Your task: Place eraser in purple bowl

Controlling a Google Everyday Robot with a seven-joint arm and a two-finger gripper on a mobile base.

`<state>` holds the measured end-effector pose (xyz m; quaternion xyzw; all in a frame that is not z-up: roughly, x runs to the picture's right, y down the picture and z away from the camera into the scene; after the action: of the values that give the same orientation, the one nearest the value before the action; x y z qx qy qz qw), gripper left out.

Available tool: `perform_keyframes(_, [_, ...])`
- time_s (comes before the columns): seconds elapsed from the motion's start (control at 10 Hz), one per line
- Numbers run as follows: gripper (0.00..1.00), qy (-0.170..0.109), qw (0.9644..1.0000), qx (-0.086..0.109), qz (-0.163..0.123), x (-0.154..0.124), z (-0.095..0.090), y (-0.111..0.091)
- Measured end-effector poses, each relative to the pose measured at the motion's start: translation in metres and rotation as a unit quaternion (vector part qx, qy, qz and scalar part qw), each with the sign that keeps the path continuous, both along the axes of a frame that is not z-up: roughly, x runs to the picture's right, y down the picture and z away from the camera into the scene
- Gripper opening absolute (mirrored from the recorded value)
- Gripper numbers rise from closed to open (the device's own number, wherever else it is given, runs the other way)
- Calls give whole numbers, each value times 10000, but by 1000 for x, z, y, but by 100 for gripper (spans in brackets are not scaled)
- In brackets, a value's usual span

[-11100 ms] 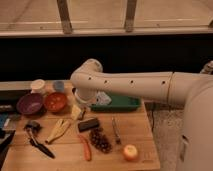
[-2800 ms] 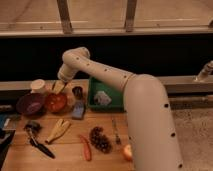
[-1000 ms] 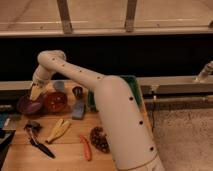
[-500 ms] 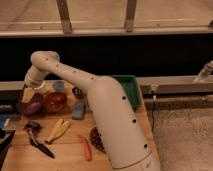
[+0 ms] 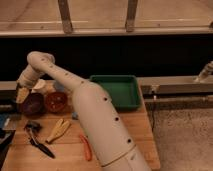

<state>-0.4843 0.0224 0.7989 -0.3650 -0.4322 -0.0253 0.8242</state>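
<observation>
the gripper (image 5: 22, 93) hangs just over the round, shallow, dark purple bowl (image 5: 32, 104)'s left rim.

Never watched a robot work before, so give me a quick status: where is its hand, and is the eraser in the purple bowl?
Gripper over purple bowl's left rim. Eraser not visible. Orange-red bowl right beside it, not blocking.

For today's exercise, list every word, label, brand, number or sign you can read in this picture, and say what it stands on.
None: no readable text on the purple bowl, orange-red bowl, green tray or arm.
The end effector hangs over the purple bowl's left rim; no marking shows on it.
</observation>
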Motion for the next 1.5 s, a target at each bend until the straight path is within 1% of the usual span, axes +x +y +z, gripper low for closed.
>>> perform_keyframes(0.2, [0,35,10000,-22,-39,3,0,3])
perform_keyframes(0.4, [4,183,9998,-46,24,17,4,2])
perform_keyframes(1.5, [4,184,9998,-47,20,16,4,2])
